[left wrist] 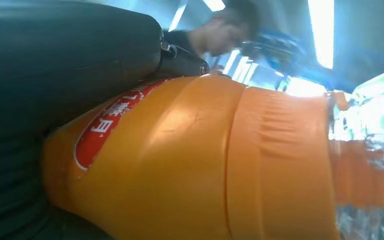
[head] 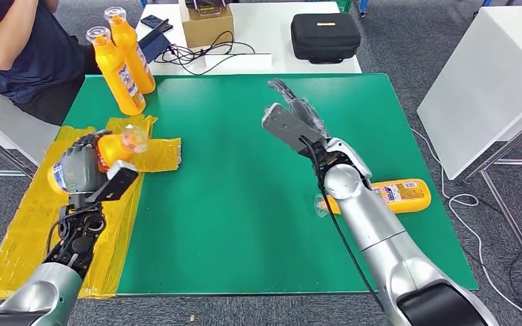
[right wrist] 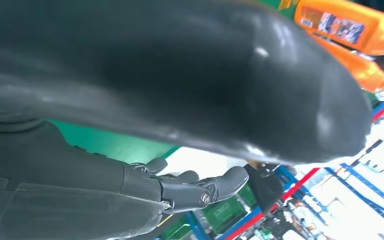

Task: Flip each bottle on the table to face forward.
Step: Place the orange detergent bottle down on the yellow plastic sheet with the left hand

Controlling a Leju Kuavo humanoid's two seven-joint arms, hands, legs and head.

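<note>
My left hand (head: 80, 168) grips an orange bottle (head: 113, 148) lifted over the yellow sheet (head: 151, 153) at the table's left; its clear cap points right. Up close, the held bottle (left wrist: 190, 165) shows a red label, with my left hand (left wrist: 55, 60) wrapped over it. Two orange bottles (head: 124, 61) stand upright at the far left corner of the green table (head: 245, 204). Another orange bottle (head: 397, 195) lies on its side at the right, partly hidden behind my right forearm. My right hand (head: 296, 115) hovers open over the table's middle, fingers (right wrist: 200, 187) stretched out, holding nothing.
A person in a dark shirt (head: 24, 47) sits at the far left corner. Behind the green table, a white table holds a black case (head: 325, 37), a cardboard box (head: 207, 26), cables and a phone. A white cabinet (head: 489, 81) stands to the right.
</note>
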